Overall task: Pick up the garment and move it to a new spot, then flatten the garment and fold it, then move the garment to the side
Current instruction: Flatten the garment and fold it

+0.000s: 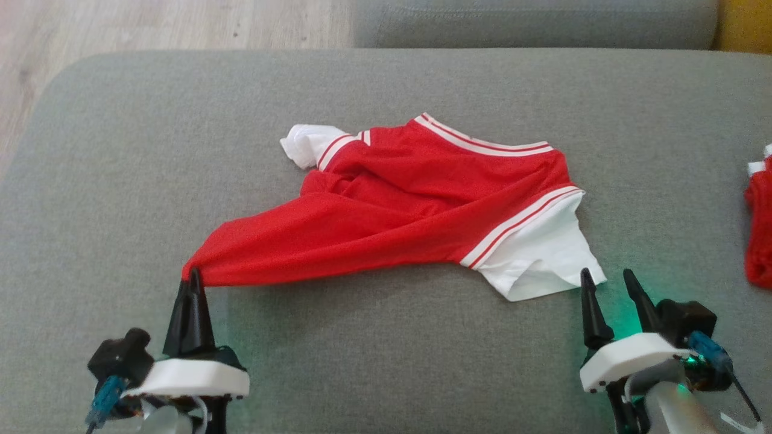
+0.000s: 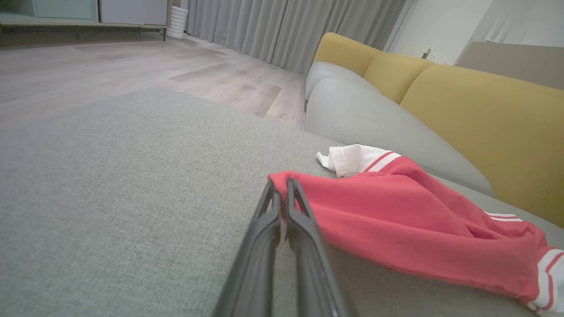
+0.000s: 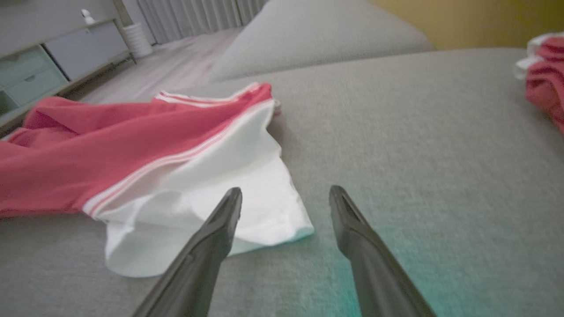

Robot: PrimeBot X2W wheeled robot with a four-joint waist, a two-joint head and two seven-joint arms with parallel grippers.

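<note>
The red shirt with white sleeves lies on the wide grey cushion, about in its middle. It is not flat: the red cloth is wrinkled and bunched. One lower corner is drawn out into a long point toward the near left side.

The left gripper has its two dark fingers pressed together on this red corner, so it is closed and pinches the shirt there. In the left wrist view the cloth begins right at the fingertips and runs away to the right.

The right gripper stands with its fingers spread apart and holds nothing. It is at the near right side, just beside the bigger white sleeve. In the right wrist view one finger shows in front of the sleeve's edge and the other in front of bare cushion (I cannot tell if any finger touches the cloth). A green light falls on the cushion around this gripper.

A second red cloth lies at the far right edge, well apart from the shirt. Behind the cushion there is a yellow backrest and a pale wooden floor.
</note>
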